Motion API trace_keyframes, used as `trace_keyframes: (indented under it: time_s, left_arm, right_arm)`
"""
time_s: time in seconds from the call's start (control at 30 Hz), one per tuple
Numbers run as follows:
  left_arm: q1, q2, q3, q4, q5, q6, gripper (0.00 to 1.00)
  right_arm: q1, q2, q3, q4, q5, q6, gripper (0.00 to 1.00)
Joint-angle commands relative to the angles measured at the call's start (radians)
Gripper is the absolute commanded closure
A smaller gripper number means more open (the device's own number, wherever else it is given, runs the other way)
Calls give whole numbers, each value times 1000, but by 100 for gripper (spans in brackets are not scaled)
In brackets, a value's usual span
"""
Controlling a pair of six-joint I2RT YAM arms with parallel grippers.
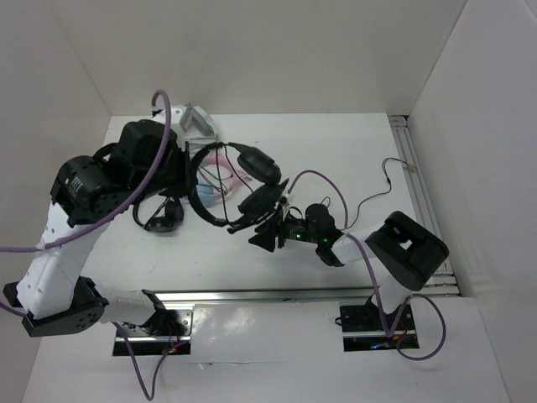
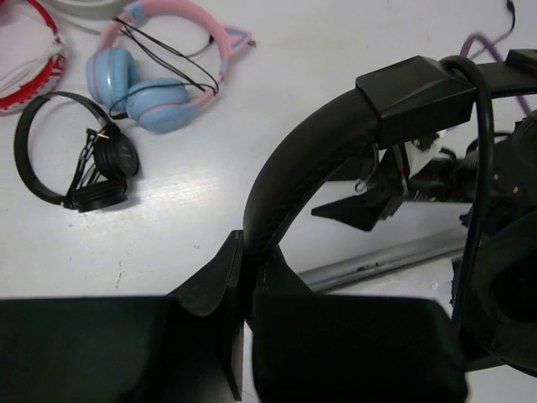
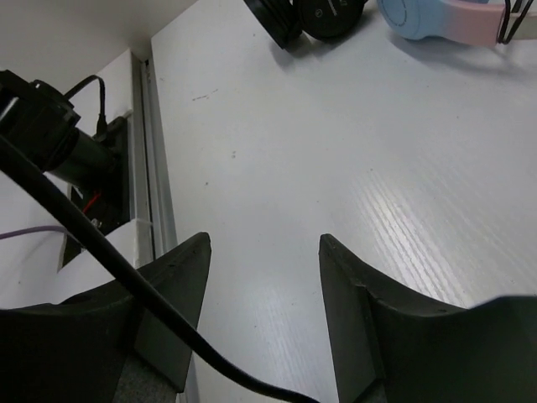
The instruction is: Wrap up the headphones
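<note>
The large black headphones (image 1: 252,180) hang above the table, with both padded ear cups toward the right arm. My left gripper (image 1: 191,180) is shut on their wide band (image 2: 310,159), and its fingers pinch the band in the left wrist view (image 2: 245,269). The thin black cable (image 2: 474,168) drops from the band and trails over the table to the right (image 1: 375,195). My right gripper (image 1: 268,232) is open just below the ear cups. In the right wrist view (image 3: 264,252) its jaws stand wide apart with nothing between them, and the cable (image 3: 109,252) crosses its left finger.
A smaller thin-banded black pair (image 2: 92,168) (image 1: 164,217) lies on the table under the left arm. A pink-and-blue pair (image 2: 159,92) and a red pair (image 2: 25,59) lie behind it. A grey pair (image 1: 197,122) sits at the back. A metal rail (image 1: 294,294) runs along the near edge.
</note>
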Motion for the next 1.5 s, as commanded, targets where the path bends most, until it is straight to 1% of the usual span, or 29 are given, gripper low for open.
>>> trace_keyframes:
  time_s: [0.0, 0.03, 0.07, 0.1, 0.17, 0.2, 0.27, 0.3, 0.33, 0.37, 0.43, 0.47, 0.5, 0.57, 0.63, 0.77, 0.83, 0.87, 0.9, 0.93, 0.97, 1.03, 1.1, 1.13, 1.17, 1.23, 1.27, 1.4, 1.47]
  left_arm:
    - [78, 6, 78, 74, -4, -20, 100]
    - [99, 17, 88, 95, 13, -20, 100]
    - [145, 17, 98, 108, 23, -20, 100]
    - [170, 29, 111, 117, 37, -33, 100]
    - [220, 53, 121, 143, 63, -33, 100]
    - [275, 64, 134, 158, 86, -33, 100]
    - [335, 104, 144, 180, 120, -23, 100]
    - [398, 118, 144, 203, 175, -10, 100]
    - [423, 130, 144, 214, 197, -10, 100]
    - [446, 159, 144, 214, 212, -10, 100]
    - [496, 188, 144, 238, 212, 0, 100]
    - [510, 211, 144, 250, 212, 0, 100]
    - [535, 227, 144, 251, 199, 0, 100]
    - [561, 262, 171, 251, 198, 0, 100]
    - [584, 314, 191, 251, 157, 0, 100]
    - [631, 400, 211, 272, 119, 0, 100]
    - [632, 434, 220, 261, 55, 0, 100]
    - [632, 461, 220, 261, 41, 0, 100]
    - [632, 477, 220, 261, 19, -14, 100]
    - [632, 492, 220, 251, -27, -26, 100]
    - [632, 520, 220, 251, -42, -27, 100]
    - [610, 532, 207, 241, -68, -48, 100]
    - [578, 503, 138, 269, -110, -48, 100]
    - [544, 477, 37, 302, -128, -33, 100]
    - [527, 451, -12, 362, -142, -24, 100]
    - [491, 390, -89, 387, -200, -23, 100]
    - [459, 371, -156, 405, -200, -23, 100]
    - [366, 307, -276, 418, -254, 13, 100]
    - [319, 285, -298, 409, -254, 13, 100]
  right_arm:
    - [-17, 76, -12, 192, -20, 33, 39]
    - [-17, 97, -25, 227, -20, 47, 41]
    - [-17, 118, -25, 258, -42, 74, 47]
    - [-17, 156, -25, 314, -53, 87, 49]
    - [-17, 186, -35, 361, -82, 114, 49]
    - [-17, 195, -35, 376, -82, 124, 49]
    - [-6, 195, -53, 386, -82, 124, 49]
    - [-6, 195, -53, 386, -68, 124, 50]
    - [7, 177, -62, 364, -68, 111, 65]
    - [21, 164, -62, 350, -57, 111, 73]
    - [53, 125, -71, 289, -31, 75, 82]
    - [66, 111, -71, 272, -21, 62, 93]
    - [76, 95, -82, 258, 7, 53, 99]
    - [115, 51, -113, 248, 36, 42, 100]
    - [162, 17, -122, 216, 79, 17, 100]
    - [282, -154, -111, -37, 212, -74, 100]
    - [325, -222, -98, -138, 298, -117, 100]
    - [363, -281, -67, -253, 324, -131, 100]
    - [383, -302, -52, -300, 369, -131, 100]
    - [408, -317, -35, -343, 369, -146, 100]
    - [408, -330, 0, -414, 369, -155, 100]
    - [432, -345, 34, -482, 381, -166, 100]
    - [432, -382, 82, -564, 395, -179, 100]
    - [443, -395, 96, -587, 424, -201, 100]
    - [443, -409, 114, -614, 441, -212, 100]
    - [443, -457, 183, -706, 481, -234, 100]
    - [443, -477, 247, -779, 481, -264, 100]
    - [422, -489, 425, -967, 509, -346, 100]
    - [411, -500, 480, -1027, 577, -399, 100]
